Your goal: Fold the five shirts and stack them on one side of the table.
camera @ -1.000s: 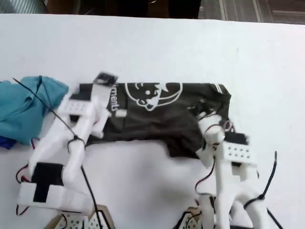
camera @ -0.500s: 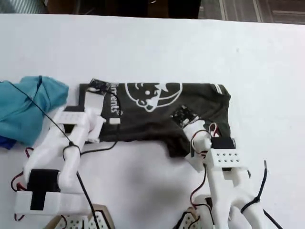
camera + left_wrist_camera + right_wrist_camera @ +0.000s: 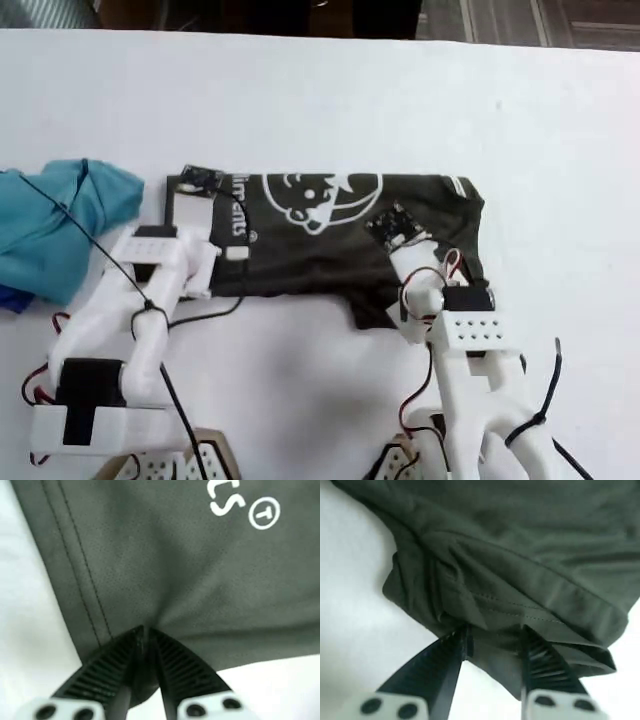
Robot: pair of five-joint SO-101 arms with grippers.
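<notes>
The dark shirt [image 3: 330, 235] lies folded into a wide rectangle in the middle of the high view. It is printed side up, with a round white cartoon emblem [image 3: 322, 197] near its upper edge. To the left of the emblem a line of white lettering [image 3: 240, 208] runs sideways. In the left wrist view the end of that lettering and a small circled letter mark [image 3: 263, 514] sit on the cloth [image 3: 175, 570]. A small pale mark at the shirt's upper right corner is too small to make out.

The shirt's upper and left edges are straight. Its lower edge is straight too, except for a bunched lump right of centre. The cloth is a fine matte knit, with a double row of stitching along the hem. The right wrist view shows it [image 3: 520, 555] in several soft stacked layers with one stitched hem line.

The left gripper [image 3: 145, 636] has its black ribbed fingers pressed together, pinching a pucker of the shirt beside the left hem. The right gripper [image 3: 495, 637] has its fingers spread, and the layered lower edge lies between them.

In the high view the white left arm [image 3: 150, 270] comes in from the lower left and the right arm [image 3: 470, 330] from the lower right. Broad white table [image 3: 330, 100] stretches above the shirt to the far edge and off to the right, and a strip runs between the arms. A crumpled teal shirt [image 3: 50, 230] sits at the left edge, just beside the dark one. A sliver of blue cloth [image 3: 8, 297] lies below it.
</notes>
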